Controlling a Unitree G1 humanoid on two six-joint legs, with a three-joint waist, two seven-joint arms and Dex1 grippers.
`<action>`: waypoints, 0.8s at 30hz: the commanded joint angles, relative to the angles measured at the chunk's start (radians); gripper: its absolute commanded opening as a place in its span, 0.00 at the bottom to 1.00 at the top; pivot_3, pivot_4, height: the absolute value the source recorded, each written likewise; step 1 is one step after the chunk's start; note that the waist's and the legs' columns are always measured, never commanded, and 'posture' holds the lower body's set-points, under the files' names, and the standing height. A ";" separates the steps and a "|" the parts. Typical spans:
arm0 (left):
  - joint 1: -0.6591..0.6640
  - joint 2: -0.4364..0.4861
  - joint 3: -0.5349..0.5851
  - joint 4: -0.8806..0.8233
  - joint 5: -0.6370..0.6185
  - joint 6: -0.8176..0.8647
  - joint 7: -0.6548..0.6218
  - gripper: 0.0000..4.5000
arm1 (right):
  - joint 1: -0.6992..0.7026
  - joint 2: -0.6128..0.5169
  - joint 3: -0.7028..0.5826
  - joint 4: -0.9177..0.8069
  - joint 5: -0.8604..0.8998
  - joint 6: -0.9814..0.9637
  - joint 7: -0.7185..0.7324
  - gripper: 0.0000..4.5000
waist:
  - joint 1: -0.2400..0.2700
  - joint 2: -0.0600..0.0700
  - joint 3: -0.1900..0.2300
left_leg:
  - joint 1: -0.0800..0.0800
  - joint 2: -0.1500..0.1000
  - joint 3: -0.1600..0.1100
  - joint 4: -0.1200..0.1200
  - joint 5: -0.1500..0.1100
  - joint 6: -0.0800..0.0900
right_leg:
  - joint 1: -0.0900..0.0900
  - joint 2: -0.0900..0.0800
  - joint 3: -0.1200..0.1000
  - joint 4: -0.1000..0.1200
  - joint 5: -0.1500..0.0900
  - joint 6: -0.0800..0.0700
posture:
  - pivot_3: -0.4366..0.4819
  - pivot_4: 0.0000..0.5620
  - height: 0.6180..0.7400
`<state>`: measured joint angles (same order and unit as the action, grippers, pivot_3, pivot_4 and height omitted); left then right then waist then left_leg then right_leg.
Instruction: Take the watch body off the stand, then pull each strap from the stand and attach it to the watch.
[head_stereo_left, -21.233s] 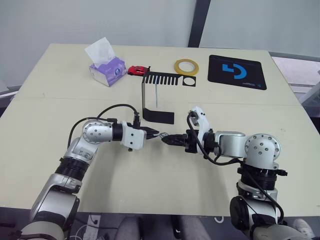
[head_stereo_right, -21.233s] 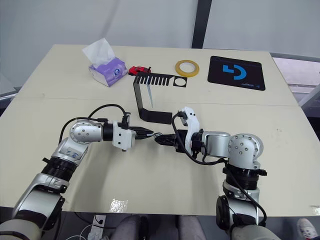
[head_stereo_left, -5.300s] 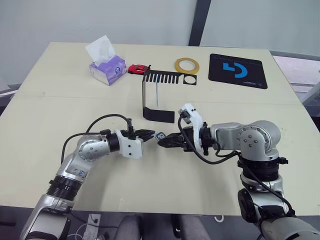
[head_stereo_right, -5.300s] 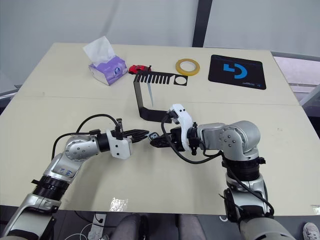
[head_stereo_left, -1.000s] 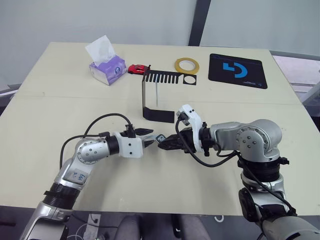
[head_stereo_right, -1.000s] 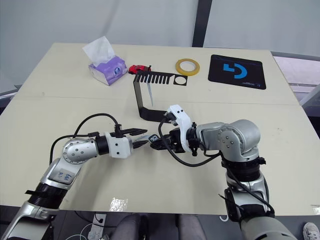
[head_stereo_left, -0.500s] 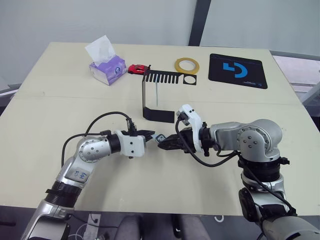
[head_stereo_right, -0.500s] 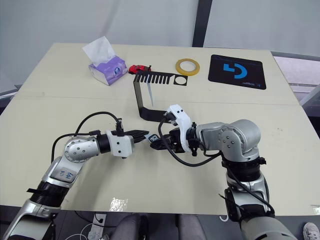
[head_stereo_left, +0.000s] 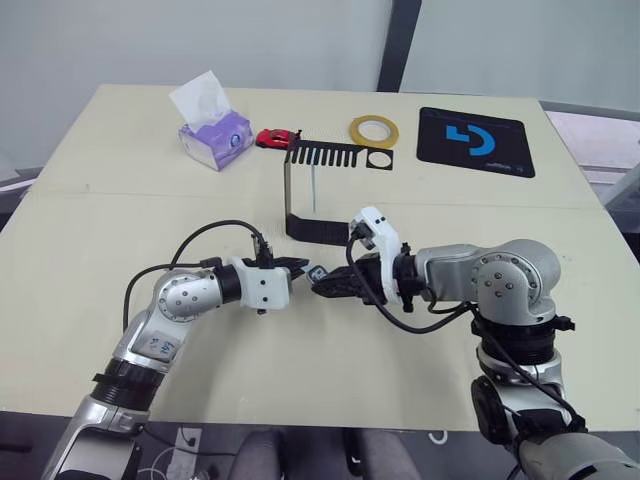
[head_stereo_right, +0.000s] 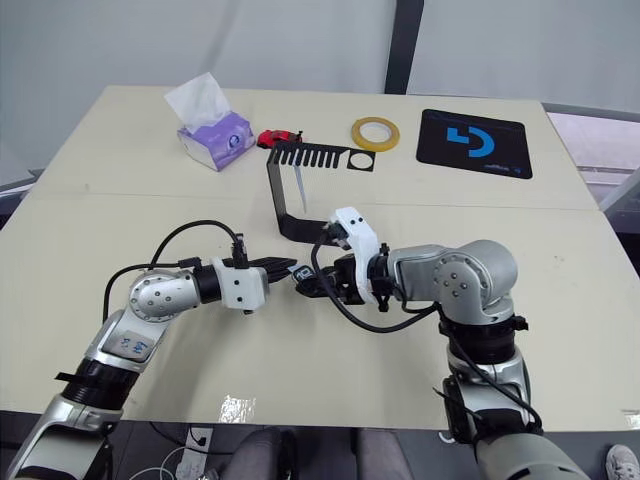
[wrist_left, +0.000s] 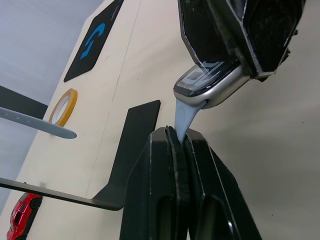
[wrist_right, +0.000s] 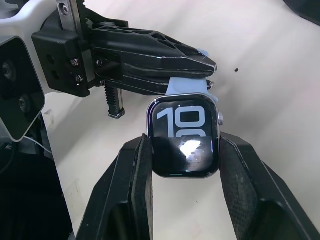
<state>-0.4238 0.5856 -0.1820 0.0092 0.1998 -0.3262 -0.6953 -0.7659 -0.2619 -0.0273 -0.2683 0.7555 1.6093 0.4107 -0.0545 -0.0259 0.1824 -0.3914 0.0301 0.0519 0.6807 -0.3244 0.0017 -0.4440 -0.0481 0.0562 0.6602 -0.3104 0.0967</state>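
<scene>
A pale table (head_stereo_left: 90, 240) carries everything, and above its middle the two hands meet tip to tip. At the far edge lie a black mat (head_stereo_left: 475, 142) with a blue logo, a tissue box (head_stereo_left: 214, 135), a yellow tape ring (head_stereo_left: 372, 131) and a small red toy car (head_stereo_left: 277, 138). The stand (head_stereo_left: 310, 190) rises between them and the hands, its flat foot on the table just beyond the hands and its slotted top plate near the tape ring. One strap (wrist_left: 37, 122) hangs from that top plate, pale and rounded at its end. The right hand (wrist_right: 184, 150) is closed on the watch body (wrist_right: 184, 144), one finger pressed against each side of the case, with the lit screen and its light digits facing the wrist camera. The left hand (wrist_left: 181, 137) is pinched shut on the other strap (wrist_left: 186, 117), whose free end touches the edge of the watch body at the slot side. In the head views the watch body sits between both hands, held above the table and just in front of the stand's foot.
</scene>
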 joint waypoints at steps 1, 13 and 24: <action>-0.017 -0.008 0.000 -0.022 -0.009 -0.019 0.010 0.02 | -0.012 0.017 -0.017 -0.043 0.046 0.005 -0.003 0.34 | 0.000 0.000 0.000 | 0.000 0.000 0.000 0.000 0.000 0.000 | 0.000 0.000 0.000 0.000 0.000 0.000 | 0.48 0.27 0.98; -0.009 0.019 0.018 -0.008 -0.031 -0.048 -0.003 0.02 | -0.009 -0.009 -0.020 -0.035 0.025 0.005 -0.008 0.34 | -0.001 0.000 0.000 | 0.000 0.000 0.000 0.000 0.000 0.000 | 0.000 0.000 0.000 0.000 0.000 0.000 | 0.48 0.27 0.98; -0.022 0.009 0.012 0.004 -0.035 -0.056 -0.002 0.02 | -0.007 0.001 -0.021 -0.045 0.033 0.005 -0.010 0.34 | -0.001 0.000 0.000 | 0.000 0.000 0.000 0.000 0.000 0.000 | 0.000 0.000 0.000 0.000 0.000 0.000 | 0.48 0.27 0.98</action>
<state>-0.4276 0.5964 -0.1795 0.0265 0.1856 -0.3622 -0.7008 -0.7658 -0.2641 -0.0316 -0.2729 0.7699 1.6093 0.3987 -0.0555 -0.0259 0.1824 -0.3914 0.0302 0.0519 0.6807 -0.3244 0.0017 -0.4440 -0.0481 0.0562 0.6600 -0.3104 0.0966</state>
